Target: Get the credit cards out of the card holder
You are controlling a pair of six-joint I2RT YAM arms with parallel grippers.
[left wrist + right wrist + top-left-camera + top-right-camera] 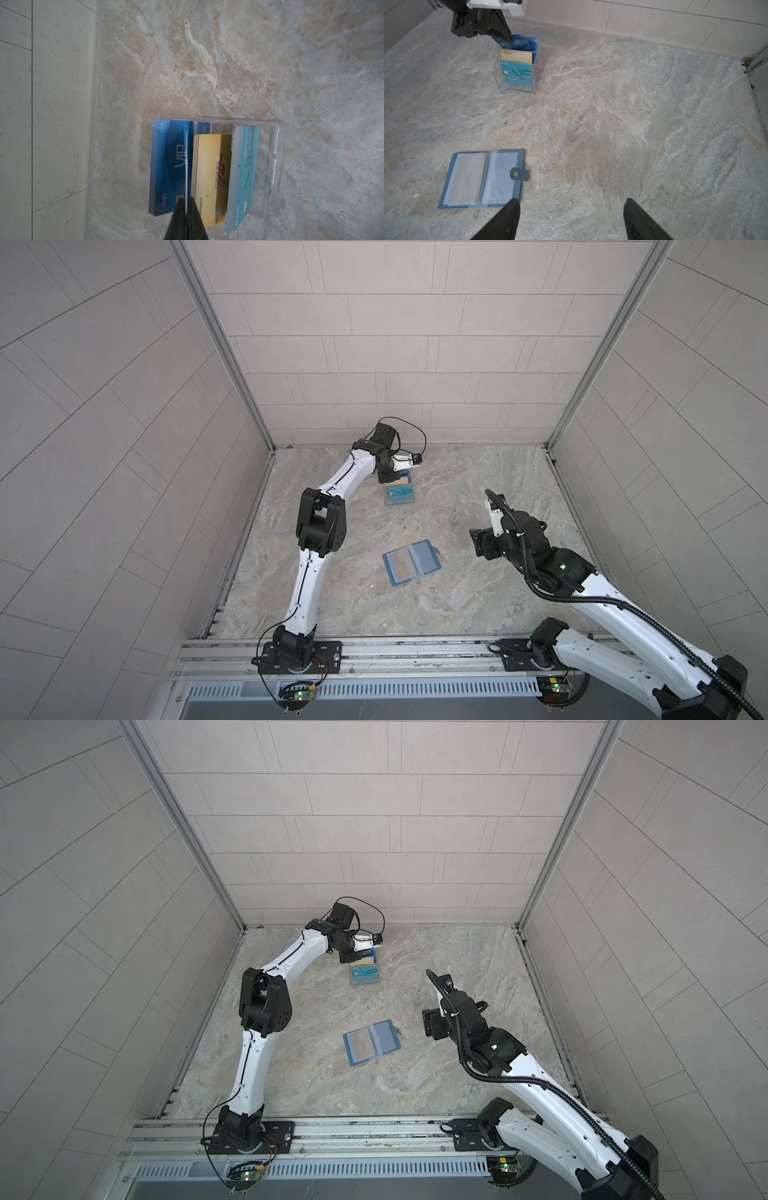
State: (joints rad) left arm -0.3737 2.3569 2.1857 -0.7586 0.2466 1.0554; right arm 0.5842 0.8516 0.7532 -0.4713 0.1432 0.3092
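Note:
The teal-blue card holder [424, 556] [385, 1037] lies open and flat in the middle of the table. A thick pad of clear sleeves sits on one half; the other half's sleeve [500, 176] looks empty. At the back, my left gripper [186, 200] [508, 38] is shut on a blue credit card [519, 43], seen edge-on [186, 162] in the left wrist view, over the rear tier of the clear stand [537, 68]. My right gripper [572, 204] [478, 545] hovers open to the right of the card holder, with nothing between its fingers.
The clear tiered stand [399, 502] [276, 166] holds stacks of blue [166, 166], gold [209, 172] and teal [247, 170] cards near the back wall. Tiled walls close in the back and both sides. A metal rail [415, 649] runs along the front edge.

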